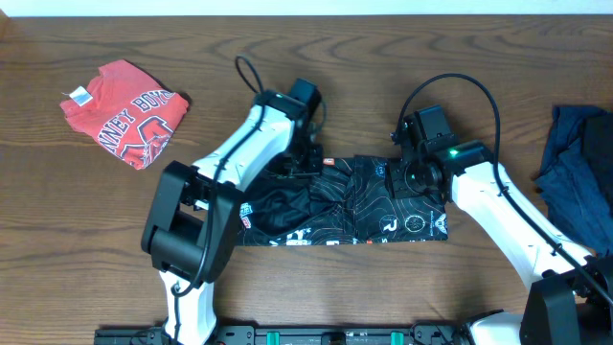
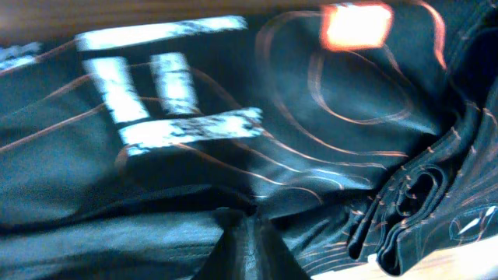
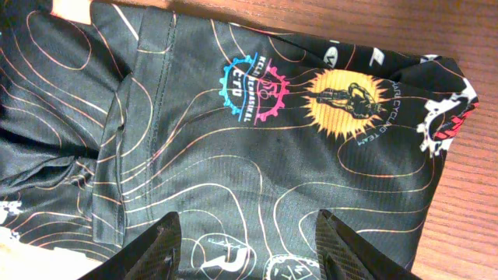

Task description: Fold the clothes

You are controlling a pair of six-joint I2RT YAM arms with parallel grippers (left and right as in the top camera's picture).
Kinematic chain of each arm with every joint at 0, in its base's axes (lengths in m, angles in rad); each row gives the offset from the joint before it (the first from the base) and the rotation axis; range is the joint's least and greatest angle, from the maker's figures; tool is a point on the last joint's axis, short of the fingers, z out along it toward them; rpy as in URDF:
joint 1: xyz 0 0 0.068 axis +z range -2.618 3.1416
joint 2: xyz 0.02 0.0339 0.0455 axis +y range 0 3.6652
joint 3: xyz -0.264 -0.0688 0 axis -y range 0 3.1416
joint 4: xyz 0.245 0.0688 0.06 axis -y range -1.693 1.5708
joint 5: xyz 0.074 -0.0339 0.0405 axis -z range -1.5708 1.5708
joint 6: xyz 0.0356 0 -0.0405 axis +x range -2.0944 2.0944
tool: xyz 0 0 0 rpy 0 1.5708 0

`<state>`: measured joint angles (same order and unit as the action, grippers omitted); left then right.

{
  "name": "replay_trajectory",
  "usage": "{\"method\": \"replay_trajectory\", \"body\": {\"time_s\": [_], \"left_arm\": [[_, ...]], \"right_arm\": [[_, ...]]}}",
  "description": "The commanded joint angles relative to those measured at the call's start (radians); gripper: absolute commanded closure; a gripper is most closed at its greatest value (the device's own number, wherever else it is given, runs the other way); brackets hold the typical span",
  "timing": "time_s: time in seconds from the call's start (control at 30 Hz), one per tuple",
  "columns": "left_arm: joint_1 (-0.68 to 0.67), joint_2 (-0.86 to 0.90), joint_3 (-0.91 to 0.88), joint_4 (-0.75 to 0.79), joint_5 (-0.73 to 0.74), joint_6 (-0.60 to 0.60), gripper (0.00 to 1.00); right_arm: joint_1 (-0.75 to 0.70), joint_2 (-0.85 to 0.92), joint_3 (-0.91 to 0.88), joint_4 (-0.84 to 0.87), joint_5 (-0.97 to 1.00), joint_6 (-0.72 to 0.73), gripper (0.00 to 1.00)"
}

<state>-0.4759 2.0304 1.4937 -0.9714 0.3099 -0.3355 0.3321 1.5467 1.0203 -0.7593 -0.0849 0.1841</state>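
**Figure.** We show 1 black cycling jersey (image 1: 354, 206) laid flat on the wooden table (image 1: 316, 287), with its left half rumpled.

**Writing.**
- In the right wrist view, a pink-and-blue cog badge (image 3: 255, 87) carries lettering only partly readable.
- Beside the badge, a yellow sun emblem (image 3: 342, 97) is edged by an arc of words ending in "TEAM".
- In the left wrist view, the white block marks (image 2: 167, 85) are blurred beyond reading.
- Far left of the jersey lies a folded red T-shirt (image 1: 124, 110), lettered in part "NNEY BOY".

Far right of the jersey, a dark blue garment (image 1: 579, 172) lies bunched.

**Claws.** The right gripper (image 3: 249, 233) is over the jersey's right half, its fingers (image 3: 165, 245) about half open and pinching nothing. The left gripper (image 1: 306, 161) is at the jersey's upper edge. Its own view shows only 1 dark wedge: its fingers are nearly pressed together.
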Motion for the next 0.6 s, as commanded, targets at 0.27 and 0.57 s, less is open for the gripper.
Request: {"method": "replay_trajectory", "body": {"time_s": [0.27, 0.57], "left_arm": [[0.069, -0.104, 0.012, -0.072, -0.179, 0.030, 0.44], [0.264, -0.235, 0.008, -0.241, -0.224, 0.119, 0.23]], "right_arm": [[-0.006, -0.019, 0.019, -0.015, 0.020, 0.017, 0.46], [-0.006, -0.019, 0.019, -0.017, 0.036, 0.017, 0.45]]}}
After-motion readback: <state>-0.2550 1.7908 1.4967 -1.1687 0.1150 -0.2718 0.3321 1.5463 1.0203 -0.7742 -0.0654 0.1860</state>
